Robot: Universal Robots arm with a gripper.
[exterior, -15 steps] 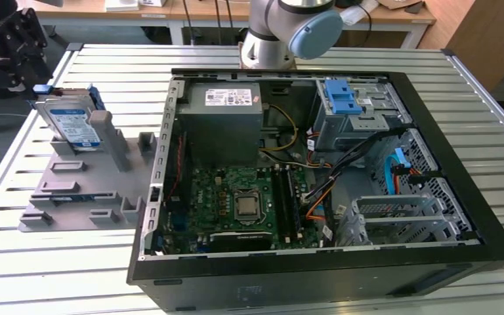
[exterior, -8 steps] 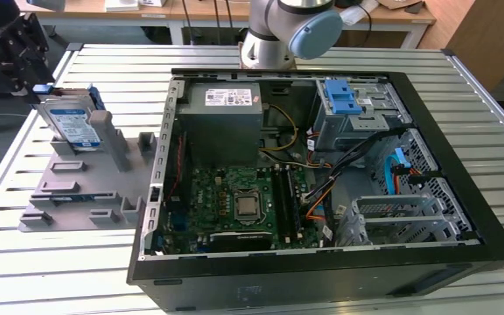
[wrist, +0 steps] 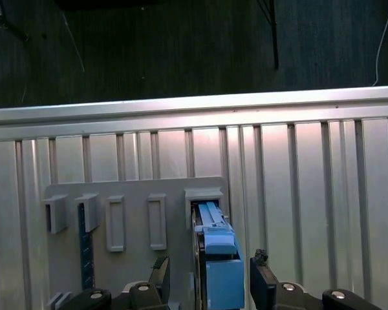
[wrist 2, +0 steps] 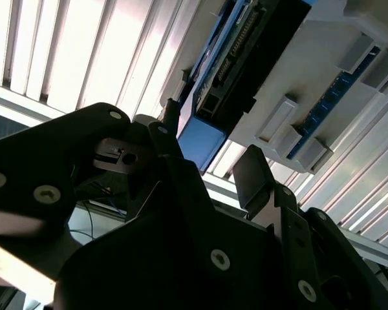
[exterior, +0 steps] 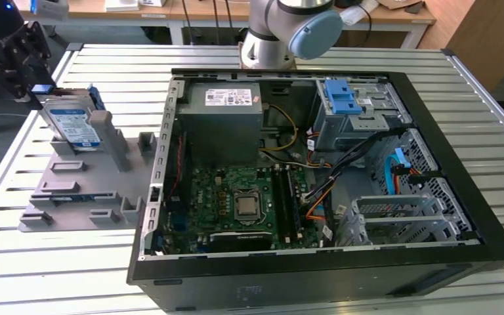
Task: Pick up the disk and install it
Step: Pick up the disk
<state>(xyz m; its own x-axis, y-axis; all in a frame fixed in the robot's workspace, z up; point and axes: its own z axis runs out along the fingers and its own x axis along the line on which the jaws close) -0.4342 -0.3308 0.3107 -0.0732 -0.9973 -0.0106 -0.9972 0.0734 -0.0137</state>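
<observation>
Silver rectangular hard drive in blue plastic bracket (exterior: 71,125) stands on edge in slot of grey plastic holder (exterior: 77,197) on slatted metal tabletop (exterior: 24,275). Long axis rises toward black pincer (wrist: 210,274); label faces exterior camera. Pincer open, fingers (wrist: 160,274) straddling bracket's end, not clamped.

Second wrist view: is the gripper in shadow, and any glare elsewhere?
In the second wrist view the gripper is a dark silhouette against bright table slats; in the first wrist view the disk is evenly lit, the floor beyond dark; in the exterior view the slats shine beside the computer case.
</observation>
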